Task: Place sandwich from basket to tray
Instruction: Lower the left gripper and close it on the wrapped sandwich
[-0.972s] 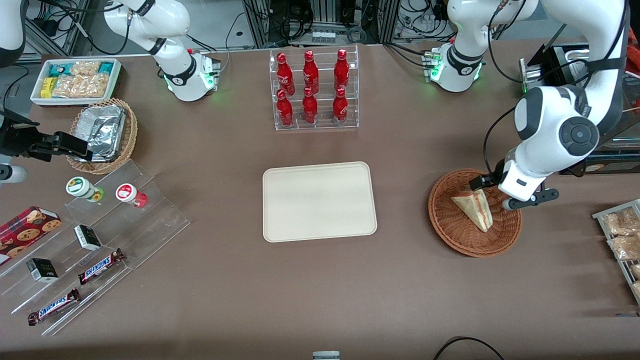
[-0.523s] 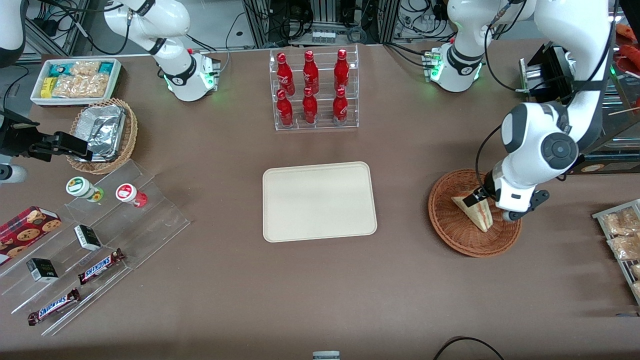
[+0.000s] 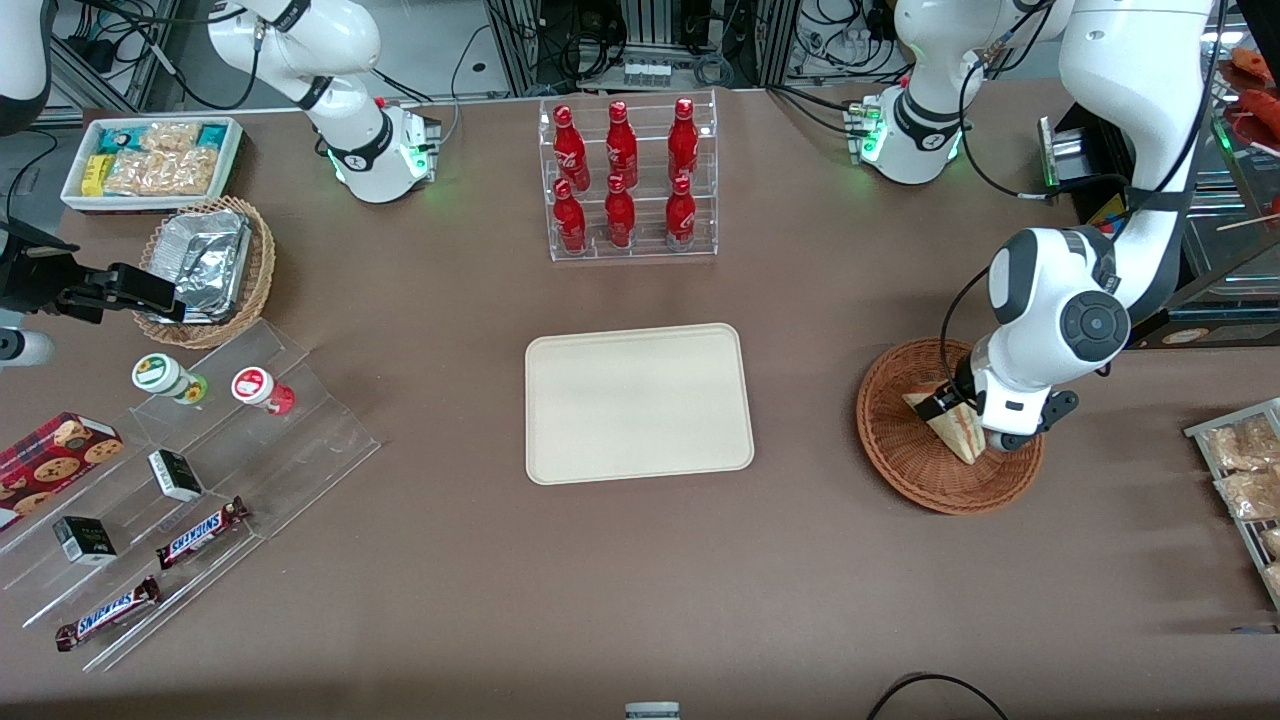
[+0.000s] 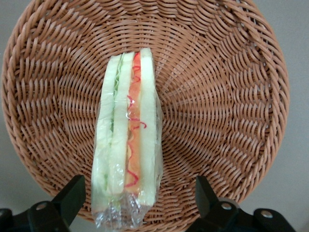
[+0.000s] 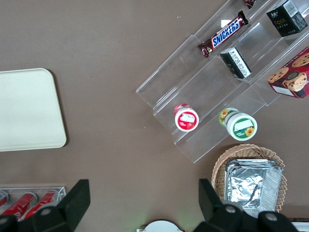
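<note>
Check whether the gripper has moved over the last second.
Yes. The open gripper has come down over the basket, nearing the sandwich from above, its fingers now straddling the wedge.

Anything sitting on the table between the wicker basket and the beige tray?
No. The front view shows only bare brown table between round reddish-brown wicker basket and cream rectangular tray; open pincer straddles the sandwich.

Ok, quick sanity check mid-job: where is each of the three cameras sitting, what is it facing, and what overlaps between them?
Front view: high, facing both arms across the table; the left arm's open hand is down in the round reddish-brown wicker basket.
Left wrist view: on the working arm, looking down at the clear-wrapped triangular sandwich; finger either side of it.
Right wrist view: on the parked arm, looking down at the flat cream rectangular tray.
Shared: front and left wrist show sandwich and basket.
</note>
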`<state>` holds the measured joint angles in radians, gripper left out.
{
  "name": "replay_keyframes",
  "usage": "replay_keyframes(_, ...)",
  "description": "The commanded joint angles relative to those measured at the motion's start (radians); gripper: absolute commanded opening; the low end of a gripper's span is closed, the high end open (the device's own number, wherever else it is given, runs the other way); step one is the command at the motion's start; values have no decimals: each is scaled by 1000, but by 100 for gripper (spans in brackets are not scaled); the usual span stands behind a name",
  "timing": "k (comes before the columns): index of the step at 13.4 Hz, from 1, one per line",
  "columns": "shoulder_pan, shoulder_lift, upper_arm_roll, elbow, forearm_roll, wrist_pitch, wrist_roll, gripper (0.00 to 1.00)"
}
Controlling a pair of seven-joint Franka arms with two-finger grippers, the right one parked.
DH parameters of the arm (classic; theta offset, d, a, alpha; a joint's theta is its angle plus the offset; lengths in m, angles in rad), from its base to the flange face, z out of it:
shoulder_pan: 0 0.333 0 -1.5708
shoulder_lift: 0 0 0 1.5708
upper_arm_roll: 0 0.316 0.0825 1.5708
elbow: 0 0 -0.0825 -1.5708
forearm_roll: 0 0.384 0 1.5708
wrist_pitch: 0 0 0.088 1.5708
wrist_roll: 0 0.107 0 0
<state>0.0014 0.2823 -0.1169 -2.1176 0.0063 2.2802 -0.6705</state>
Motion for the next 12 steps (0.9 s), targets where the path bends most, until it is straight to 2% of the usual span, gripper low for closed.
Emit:
replay_keyframes(1,-3,21,3,2,67,25,-12,100)
replay_keyframes(4,2,28,5,-2,73,44,-12,99)
replay_keyframes(5,2,29,5,-10,73,54,-15,72)
replay_keyframes(6,2,28,6,-19,75,64,-12,13)
replay_keyframes(7,2,25,6,-19,75,62,-11,0)
replay_keyframes(12,-32,-18,-3,37,75,-60,-3,0)
